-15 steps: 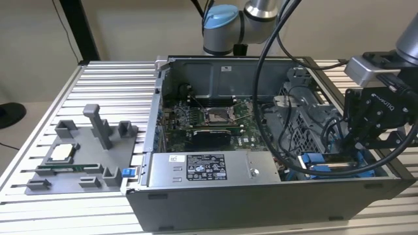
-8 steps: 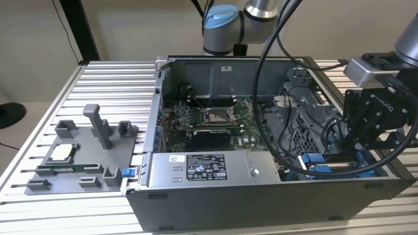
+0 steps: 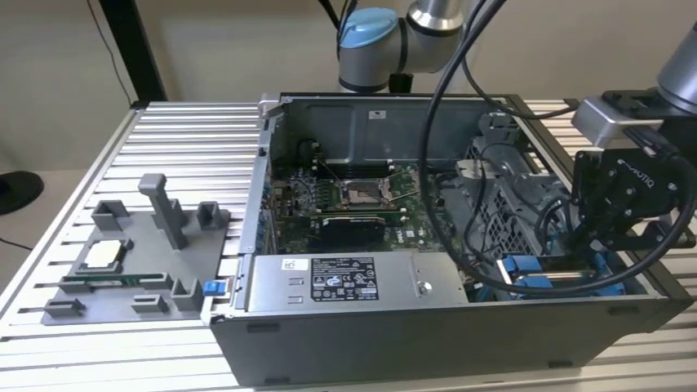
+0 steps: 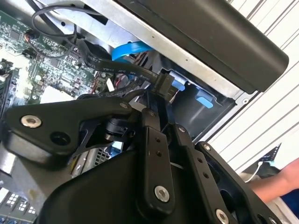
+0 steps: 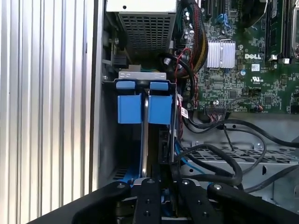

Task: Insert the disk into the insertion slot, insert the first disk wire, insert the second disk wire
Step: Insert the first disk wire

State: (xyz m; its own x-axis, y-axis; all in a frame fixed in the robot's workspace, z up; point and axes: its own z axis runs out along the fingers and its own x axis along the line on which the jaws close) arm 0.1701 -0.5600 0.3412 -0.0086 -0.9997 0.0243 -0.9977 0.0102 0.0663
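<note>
The disk's blue bracket (image 5: 140,108) stands upright in the insertion slot (image 5: 111,140) at the case's corner, beside the power-supply box; the disk's metal body is mostly hidden. In the exterior view the blue bracket (image 3: 541,273) sits low at the case's right, under my black gripper (image 3: 613,238). My gripper (image 4: 163,100) is shut on a black wire connector (image 4: 164,83), whose black wire (image 4: 100,63) trails back over the motherboard. In the first wrist view my gripper (image 5: 161,179) hangs just over the disk's edge, with the connector (image 5: 166,149) close to it.
Loose black cables (image 5: 224,161) and a light blue cable (image 4: 131,49) crowd the bay. The grey power-supply box (image 3: 343,282) sits along the case's front wall. A grey fixture (image 3: 142,253) with posts stands at the exterior view's left. A person's arm (image 4: 275,183) is beyond the case.
</note>
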